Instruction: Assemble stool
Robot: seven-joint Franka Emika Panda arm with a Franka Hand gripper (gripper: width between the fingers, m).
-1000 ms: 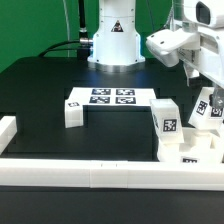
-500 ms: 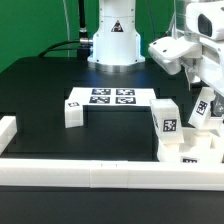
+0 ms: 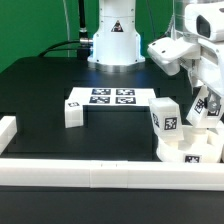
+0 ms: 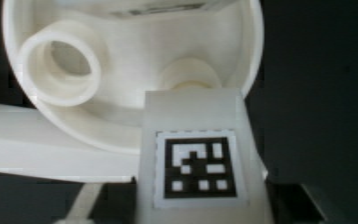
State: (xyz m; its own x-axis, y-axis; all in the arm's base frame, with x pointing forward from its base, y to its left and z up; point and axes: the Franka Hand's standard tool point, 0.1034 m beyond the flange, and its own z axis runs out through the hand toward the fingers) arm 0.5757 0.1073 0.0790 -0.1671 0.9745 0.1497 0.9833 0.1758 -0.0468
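The round white seat (image 3: 186, 152) lies at the exterior view's right, by the front rail. In the wrist view the seat (image 4: 114, 60) shows its hollow inside with a round socket (image 4: 60, 58). One tagged leg block (image 3: 164, 118) stands tilted on the seat's near side. My gripper (image 3: 205, 98) is over the seat's far side, shut on a second tagged leg block (image 3: 203, 107). That leg block (image 4: 197, 150) runs between the dark fingers (image 4: 318, 195) of my gripper (image 4: 202, 205), its far end down inside the seat. A third leg block (image 3: 73, 108) lies apart on the black table.
The marker board (image 3: 112, 97) lies flat mid-table before the robot's base (image 3: 112, 40). White border rails run along the front (image 3: 90, 176) and the exterior view's left (image 3: 8, 130). Black tabletop (image 3: 50, 80) stretches toward the exterior view's left.
The jaws have closed on the leg block over the seat. The gripper has shifted slightly down. The tilted leg block has turned slightly with the seat; the one apart stays put.
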